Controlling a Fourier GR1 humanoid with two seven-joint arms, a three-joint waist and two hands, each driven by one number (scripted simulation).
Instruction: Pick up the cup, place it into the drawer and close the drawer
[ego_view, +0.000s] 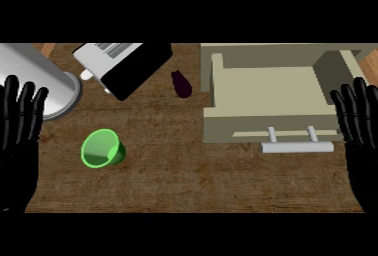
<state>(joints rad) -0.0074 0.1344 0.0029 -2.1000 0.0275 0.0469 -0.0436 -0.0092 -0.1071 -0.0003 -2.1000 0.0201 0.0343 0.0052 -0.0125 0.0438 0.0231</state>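
Observation:
A green cup (101, 148) lies tipped on the wooden counter at the lower left, its mouth facing up and left. The beige drawer (266, 90) stands pulled open at the upper right, its inside bare, with a pale handle (297, 146) at its front. My left hand (18, 120) rests open at the left edge, fingers up, well left of the cup. At the right edge my right hand (359, 117) rests open too, beside the drawer's right wall. Neither hand touches anything.
A large silver pot (40, 80) sits at the upper left. A black and white toaster (125, 62) stands tilted at the top. A dark purple eggplant (181, 83) lies between the toaster and the drawer.

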